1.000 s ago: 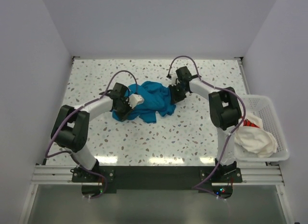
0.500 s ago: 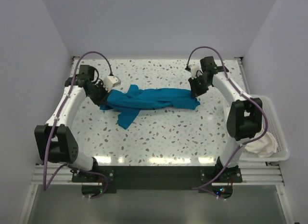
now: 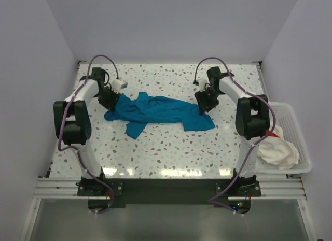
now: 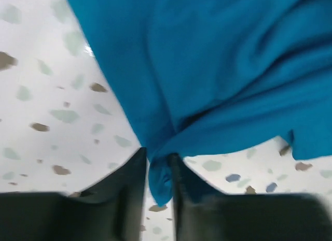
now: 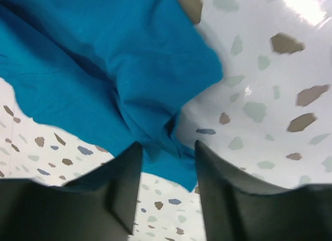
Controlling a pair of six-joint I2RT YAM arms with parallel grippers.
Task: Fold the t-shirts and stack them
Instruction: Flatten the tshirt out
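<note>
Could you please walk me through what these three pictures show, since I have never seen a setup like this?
These are two robot arms bolted side by side at the near edge of a speckled table. The wide picture comes from a fixed camera above and behind them. Each close-up comes from a camera on one wrist, with that arm's dark fingers at the bottom.

A teal t-shirt lies crumpled on the table between the arms. The left gripper pinches one end; its wrist view shows bunched cloth squeezed between the fingers. The right gripper is at the other end with cloth between its wider-set fingers; whether it grips, I cannot tell.

At the right, a white mesh basket holds a white t-shirt with red marks.
</note>
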